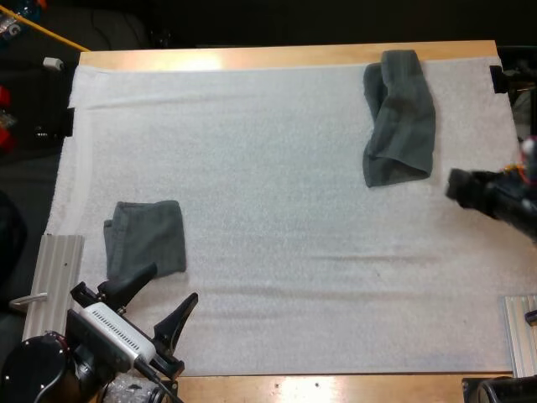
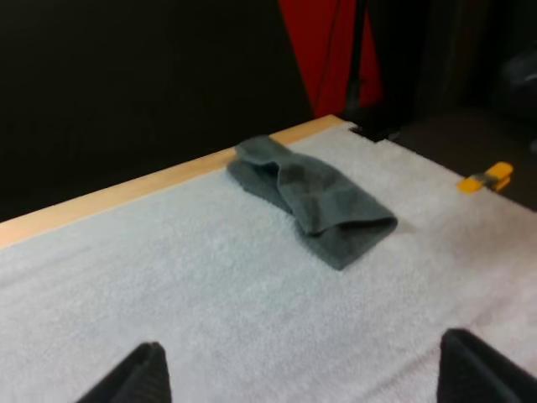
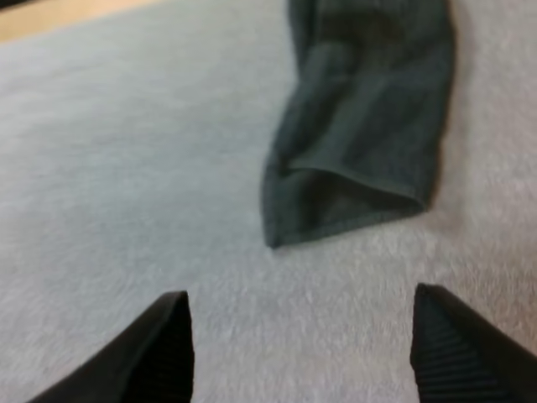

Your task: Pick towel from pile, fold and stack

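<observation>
— Where are the towels?
— The crumpled towel (image 1: 399, 117) is at the mat's (image 1: 277, 168) far right. The folded towel (image 1: 147, 238) is near left, perhaps just one.
— The pincers?
— The left pincer (image 1: 172, 283) gapes high above the table. The right pincer (image 3: 299, 294) is spread near the crumpled towel.

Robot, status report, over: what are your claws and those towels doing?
Both open, empty. Left gripper high above table; right gripper facing crumpled towel. Nothing in the way.
</observation>
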Robot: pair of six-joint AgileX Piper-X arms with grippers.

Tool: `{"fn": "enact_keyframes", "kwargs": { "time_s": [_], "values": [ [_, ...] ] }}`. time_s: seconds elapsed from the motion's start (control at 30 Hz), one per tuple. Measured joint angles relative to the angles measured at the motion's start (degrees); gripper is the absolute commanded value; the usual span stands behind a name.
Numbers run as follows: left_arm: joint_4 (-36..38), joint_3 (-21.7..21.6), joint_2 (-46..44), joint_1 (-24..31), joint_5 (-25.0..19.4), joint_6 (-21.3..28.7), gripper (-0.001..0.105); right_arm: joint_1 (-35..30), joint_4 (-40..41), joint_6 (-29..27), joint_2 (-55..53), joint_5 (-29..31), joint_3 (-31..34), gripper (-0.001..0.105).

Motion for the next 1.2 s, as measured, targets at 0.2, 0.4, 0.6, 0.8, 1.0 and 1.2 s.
{"fn": "enact_keyframes", "kwargs": {
  "time_s": [0.2, 0.4, 0.6, 0.8, 1.0, 1.2],
  "values": [
    [0.0, 0.0, 0.0, 0.0, 0.0, 0.0, 0.063, 0.0, -4.7, 1.6, 12.6, 1.9, -1.2, 0.055],
    [0.0, 0.0, 0.0, 0.0, 0.0, 0.0, 0.063, 0.0, -8.3, 1.6, 23.9, 4.9, -5.1, 0.055],
    [0.0, 0.0, 0.0, 0.0, 0.0, 0.0, 0.063, 0.0, -11.8, 1.7, 34.1, 5.5, -8.6, 0.055],
    [0.0, 0.0, 0.0, 0.0, 0.0, -2.0, 0.063, 0.0, -13.6, 2.3, 42.3, 5.9, -10.3, 0.055],
    [0.0, 0.0, 0.0, 0.0, 0.0, -3.0, 0.063, 0.0, -15.5, 5.3, 47.3, 6.0, -11.5, 0.047],
    [0.1, 0.0, 0.0, 0.0, 0.0, -3.0, 0.063, 0.0, -15.9, 6.2, 49.3, 6.0, -12.2, 0.019]
  ]
}}
